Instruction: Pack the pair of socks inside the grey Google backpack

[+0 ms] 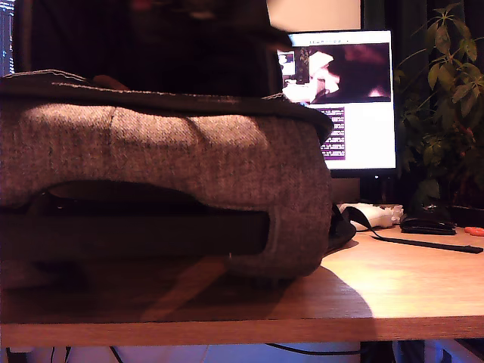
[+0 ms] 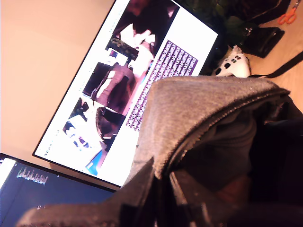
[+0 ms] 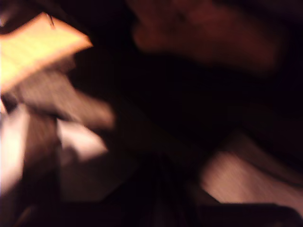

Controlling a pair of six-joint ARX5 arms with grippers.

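Note:
The grey Google backpack point(image 1: 189, 159) lies on the wooden table and fills the exterior view's left and middle. In the first wrist view my first gripper point(image 2: 163, 183) is shut on the rim of the backpack point(image 2: 199, 104) and holds the grey fabric up, so the dark lining point(image 2: 227, 142) of the opening shows. The second wrist view is dark and badly blurred, with only pale and brown smears. My second gripper's fingers cannot be made out there. I see no pair of socks in any view. A dark mass point(image 1: 151, 45) hangs over the backpack's top.
A lit monitor point(image 1: 348, 98) stands behind the backpack at the exterior view's right, with a plant point(image 1: 446, 113) beside it. A white game controller point(image 1: 374, 214), a black wallet point(image 1: 427, 223), a black strap point(image 1: 423, 243) and orange scissors point(image 1: 475, 231) lie on the table point(image 1: 408, 287).

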